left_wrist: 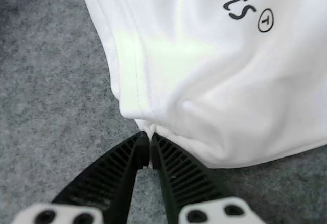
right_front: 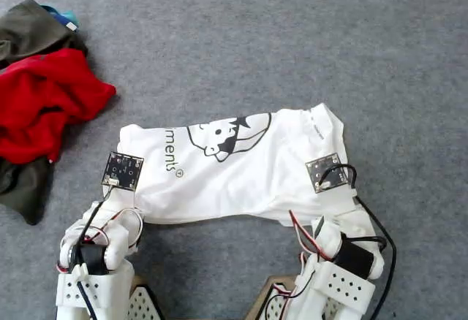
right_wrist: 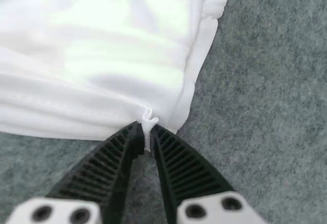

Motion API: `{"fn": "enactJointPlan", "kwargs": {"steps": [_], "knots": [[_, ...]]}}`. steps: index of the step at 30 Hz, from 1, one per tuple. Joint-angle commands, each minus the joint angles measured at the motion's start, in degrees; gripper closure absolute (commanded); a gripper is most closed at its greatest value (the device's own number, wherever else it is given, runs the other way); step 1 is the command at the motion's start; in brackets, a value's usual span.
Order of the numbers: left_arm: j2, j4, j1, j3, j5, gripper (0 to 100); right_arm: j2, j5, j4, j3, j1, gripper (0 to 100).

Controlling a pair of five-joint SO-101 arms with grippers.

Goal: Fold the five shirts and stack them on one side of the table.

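From the high view, the white shirt is lying spread across the middle of the grey table, its black drawing and lettering facing up. The left arm is sitting at the near edge by the shirt's lettered end. The right arm is sitting at the near edge by the opposite end. Off toward the far left corner, a red shirt is lying crumpled in a heap. It is touching a dark shirt, and a bit of blue cloth is peeking out behind them. That heap is lying well apart from the white shirt.

Over to the left wrist view: the left gripper is clenching a small pinch of the white shirt's hemmed corner, its black fingers pressed together on the fabric. The tail of the lettering is showing just beyond.

Now the right wrist view: the right gripper is likewise pinching a tuft of the white shirt's edge. Its jaws are squeezing tight around it, with grey table lying alongside.
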Motion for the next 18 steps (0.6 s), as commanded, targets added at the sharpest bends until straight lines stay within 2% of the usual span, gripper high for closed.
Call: {"fn": "enactJointPlan", "kwargs": {"steps": [1, 18], "knots": [[-0.53, 0.09, -0.31, 0.57, -0.35, 97, -0.31, 0.44, -0.09, -0.13, 0.44, 98.4], [-0.53, 0.09, -0.31, 0.57, -0.35, 97, -0.4, 0.53, -0.97, -0.13, 0.09, 98.4]]}}
